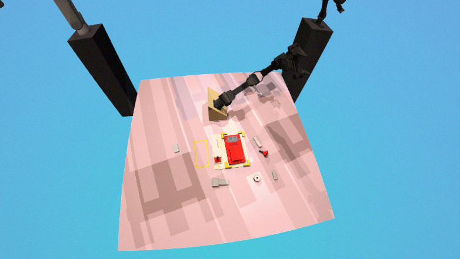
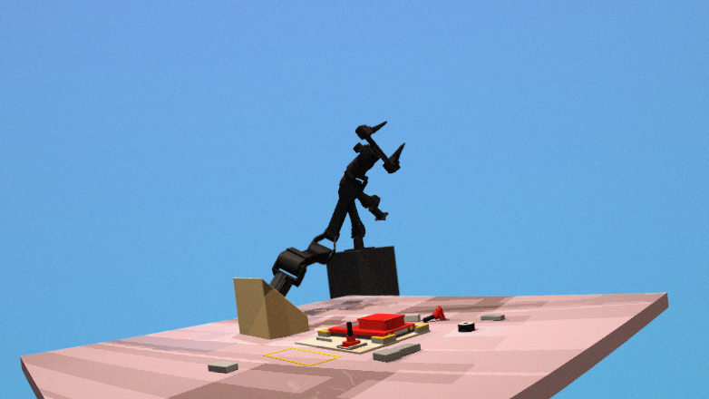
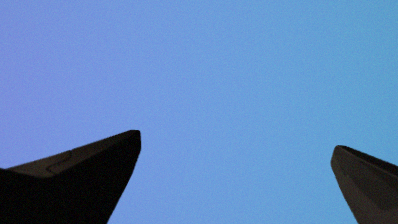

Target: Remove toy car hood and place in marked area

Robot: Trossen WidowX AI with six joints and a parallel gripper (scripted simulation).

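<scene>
The toy car is a red body [image 1: 227,149] [image 2: 342,329] with a grey window panel, lying between yellow corner brackets on a cream board [image 1: 215,141] [image 2: 309,343]. A raised red block [image 1: 236,153] [image 2: 380,322], which looks like the hood, sits on the body. The marked area is a thin yellow rectangle [image 1: 202,167] [image 2: 318,352] beside the board, with nothing inside. My gripper [image 1: 307,65] [image 2: 394,132] [image 3: 235,147] is wide open and empty, high above the table and well away from the car. The wrist view shows only both fingers and blue background.
A tan wedge [image 1: 217,115] [image 2: 252,307] stands at the arm's base. A small red part with a black stick [image 1: 217,159] [image 2: 350,341] stands on the board. Another red part [image 1: 265,153] [image 2: 439,313], a round part [image 1: 256,178] [image 2: 466,326] and several grey blocks lie around. Black pedestals carry other arms.
</scene>
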